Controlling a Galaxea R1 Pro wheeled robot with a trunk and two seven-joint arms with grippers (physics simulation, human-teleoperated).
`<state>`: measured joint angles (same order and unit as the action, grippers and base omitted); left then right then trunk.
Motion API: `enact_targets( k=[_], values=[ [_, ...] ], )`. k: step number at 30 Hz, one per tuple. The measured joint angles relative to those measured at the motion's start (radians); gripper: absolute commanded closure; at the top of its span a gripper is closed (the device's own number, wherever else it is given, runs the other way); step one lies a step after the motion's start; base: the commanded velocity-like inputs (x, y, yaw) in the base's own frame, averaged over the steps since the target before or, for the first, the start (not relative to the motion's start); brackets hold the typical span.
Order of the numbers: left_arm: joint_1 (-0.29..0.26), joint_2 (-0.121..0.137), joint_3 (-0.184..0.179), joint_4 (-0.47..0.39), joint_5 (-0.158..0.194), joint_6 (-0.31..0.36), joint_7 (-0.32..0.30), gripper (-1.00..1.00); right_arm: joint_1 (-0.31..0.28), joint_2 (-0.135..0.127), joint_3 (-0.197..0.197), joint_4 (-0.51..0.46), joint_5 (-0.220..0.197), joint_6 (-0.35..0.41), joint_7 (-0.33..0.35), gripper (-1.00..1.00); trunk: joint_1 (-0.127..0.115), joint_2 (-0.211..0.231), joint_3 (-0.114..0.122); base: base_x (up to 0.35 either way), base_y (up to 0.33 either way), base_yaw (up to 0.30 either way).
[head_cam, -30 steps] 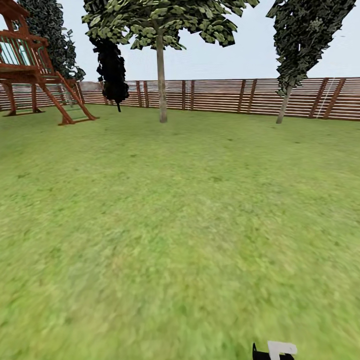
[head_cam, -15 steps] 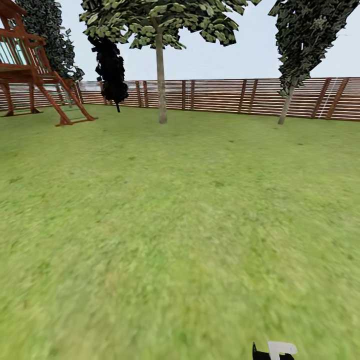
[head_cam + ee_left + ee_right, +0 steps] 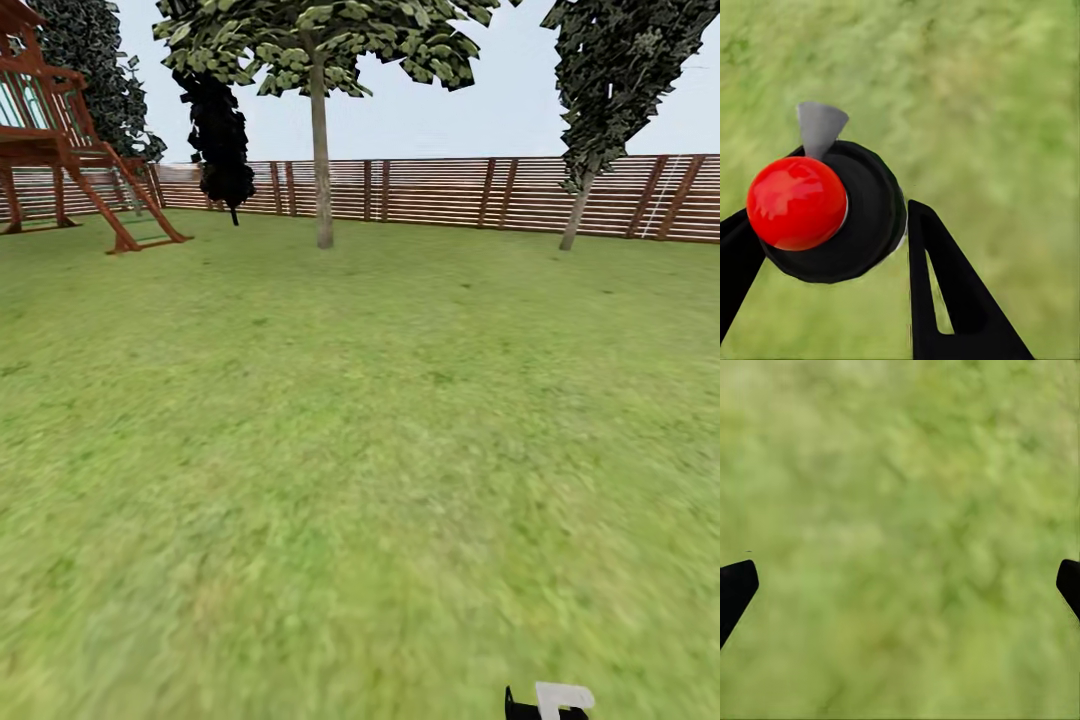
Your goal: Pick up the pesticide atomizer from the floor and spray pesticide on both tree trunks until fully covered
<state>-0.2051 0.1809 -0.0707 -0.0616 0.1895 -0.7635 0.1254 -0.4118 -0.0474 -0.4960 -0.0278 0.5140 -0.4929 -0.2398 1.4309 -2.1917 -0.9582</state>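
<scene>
In the left wrist view my left gripper [image 3: 832, 217] is shut on the pesticide atomizer [image 3: 862, 225], a round black body with a shiny red cap and a thin grey spray head [image 3: 817, 127], held above blurry green grass. My right gripper [image 3: 900, 585] is open over bare grass, its two black fingertips [image 3: 735, 585] far apart at the picture's edges. In the head view one tree [image 3: 321, 150] with a straight pale trunk stands far ahead by the fence. A second tree [image 3: 578, 210] with a leaning trunk is at the far right.
A brown slat fence [image 3: 450, 190] closes the lawn at the back. A red-brown wooden play tower with a ladder [image 3: 70, 150] stands at the far left, a dark conifer [image 3: 220, 140] beside it. Open lawn [image 3: 350, 450] stretches between me and the trees. A black gripper part with a white tab [image 3: 550, 700] shows at the bottom edge.
The whole head view has shifted slightly: the play tower drifts left and the right tree drifts right, so the camera has moved forward. The gripper part at the bottom holds its place.
</scene>
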Motion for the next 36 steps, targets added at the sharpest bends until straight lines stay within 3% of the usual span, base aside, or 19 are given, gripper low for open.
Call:
enact_targets(
  k=[33,36],
  values=[
    [0.002,0.001,0.0,0.0,0.001,-0.029,0.0,1.0,0.0,0.0,0.0,0.0,0.0,0.0,0.0,-1.0,0.0,0.0,0.0,0.34,0.0,0.0],
    [0.002,0.001,0.001,0.0,0.023,-0.03,-0.001,1.0,0.0,0.0,0.0,0.0,0.0,0.0,0.0,-1.0,0.0,0.0,0.0,0.34,0.0,0.0]
  ],
)
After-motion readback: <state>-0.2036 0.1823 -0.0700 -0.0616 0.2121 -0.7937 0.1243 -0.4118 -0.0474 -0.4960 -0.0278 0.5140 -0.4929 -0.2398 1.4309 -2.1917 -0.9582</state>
